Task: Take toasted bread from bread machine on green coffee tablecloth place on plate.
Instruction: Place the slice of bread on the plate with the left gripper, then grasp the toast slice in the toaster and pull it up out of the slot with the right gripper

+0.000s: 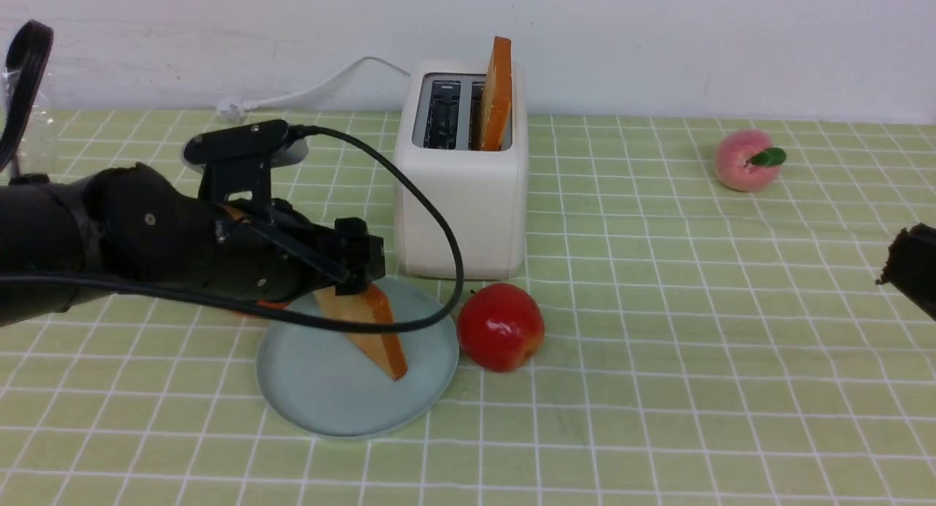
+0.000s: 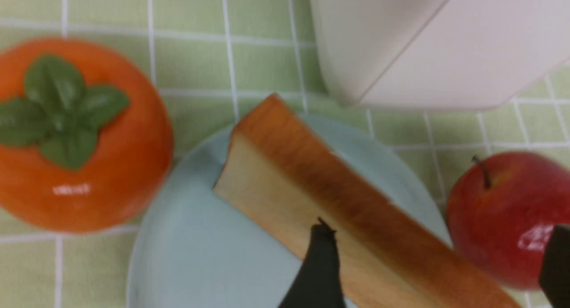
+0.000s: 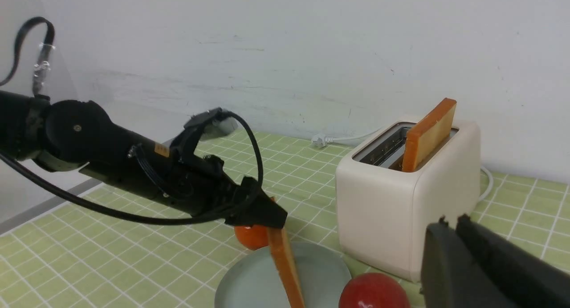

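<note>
A pale green, white-gridded tablecloth (image 1: 658, 345) covers the surface. On the round blue-grey plate (image 1: 322, 396), a golden toast slice (image 1: 369, 330) stands tilted between the left claw's (image 1: 358, 283) spread jaws. A second slice (image 1: 498, 89) sits in the cream toaster (image 1: 461, 213). The right claw (image 3: 449, 223) is closed and empty.

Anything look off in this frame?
Yes: the toast slice stands on edge, tilted, on the plate instead of lying flat, with the open left fingers at its top. It may topple. The other slice sits in the bread machine.
</note>
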`<state>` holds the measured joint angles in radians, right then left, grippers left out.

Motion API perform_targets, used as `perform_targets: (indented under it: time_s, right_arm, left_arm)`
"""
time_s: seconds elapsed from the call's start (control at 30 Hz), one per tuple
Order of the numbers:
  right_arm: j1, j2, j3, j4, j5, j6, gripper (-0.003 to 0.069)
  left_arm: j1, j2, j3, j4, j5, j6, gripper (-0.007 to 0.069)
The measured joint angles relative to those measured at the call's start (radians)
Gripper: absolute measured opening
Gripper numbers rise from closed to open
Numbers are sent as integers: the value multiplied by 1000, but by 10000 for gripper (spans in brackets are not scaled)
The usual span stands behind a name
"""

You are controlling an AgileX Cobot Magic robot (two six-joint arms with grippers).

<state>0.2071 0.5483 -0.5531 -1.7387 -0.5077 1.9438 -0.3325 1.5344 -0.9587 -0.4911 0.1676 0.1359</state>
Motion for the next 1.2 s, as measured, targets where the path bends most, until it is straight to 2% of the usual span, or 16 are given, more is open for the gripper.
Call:
perform_targets:
  time_s: [0.13, 0.27, 0.43, 0.47, 0.5, 0.63, 0.7, 0.87, 1.2]
  right_arm:
    - [0, 0, 0, 0, 0, 0, 34]
    - [0, 0, 0, 0, 0, -1, 36]
    - [0, 0, 0, 0, 0, -1, 42]
    - [0, 0, 0, 0, 0, -1, 42]
    - [0, 0, 0, 0, 0, -1, 42]
    - [0, 0, 0, 0, 0, -1, 42]
    - [0, 0, 0, 0, 0, -1, 42]
    - [0, 0, 0, 0, 2, -1, 42]
    - [0, 57, -36, 0, 18, 19, 42]
  left_arm:
    - [0, -22, 0, 16, -20, 0, 612]
    - [0, -35, 0, 26, -14, 0, 526]
    - [0, -35, 0, 43, 33, 0, 300]
    - [0, -35, 0, 45, 35, 0, 290]
    - [0, -35, 0, 59, 47, 0, 198]
    - [0, -35, 0, 70, 61, 0, 9]
    - [0, -35, 0, 72, 73, 0, -13]
    - [0, -35, -40, 79, 217, 0, -13]
    - [0, -123, -71, 87, 397, 0, -13]
